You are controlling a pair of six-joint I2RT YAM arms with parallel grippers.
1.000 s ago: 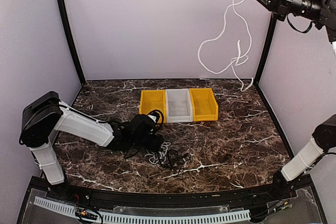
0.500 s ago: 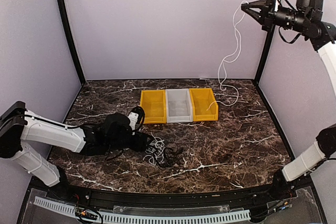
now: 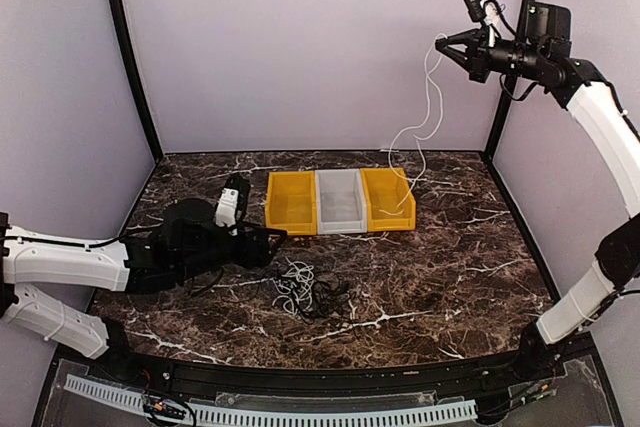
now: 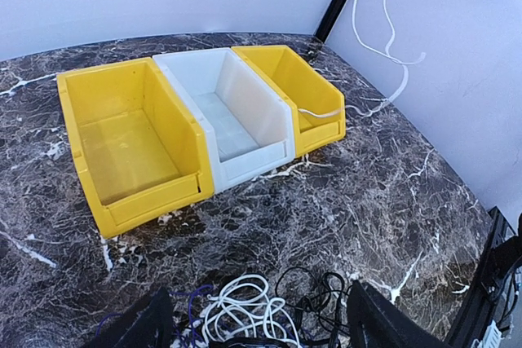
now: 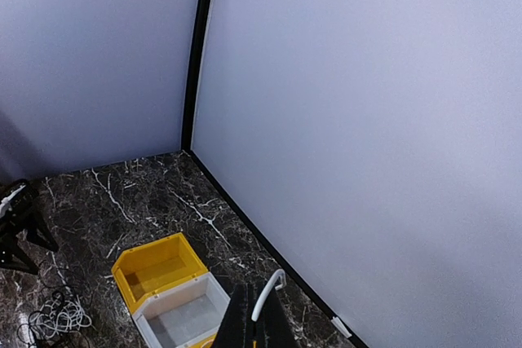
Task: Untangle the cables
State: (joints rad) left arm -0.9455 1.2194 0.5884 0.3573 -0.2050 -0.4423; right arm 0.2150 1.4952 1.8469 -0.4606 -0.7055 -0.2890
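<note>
The right gripper (image 3: 445, 44), high up near the back corner, pinches the white cable (image 3: 432, 97), which hangs down into the right yellow bin (image 3: 390, 221). The left gripper (image 3: 268, 239) sits low over the table (image 3: 450, 277), jaws wide (nothing between them), just beside the tangle (image 3: 305, 292) of black and white loops.

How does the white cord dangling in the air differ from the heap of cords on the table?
The white cord hangs from the shut right gripper, its lower end draped on the right yellow bin; the heap lies bunched on the table. The cord is one strand; the heap mixes black and white loops. Both are thin, flexible.
</note>
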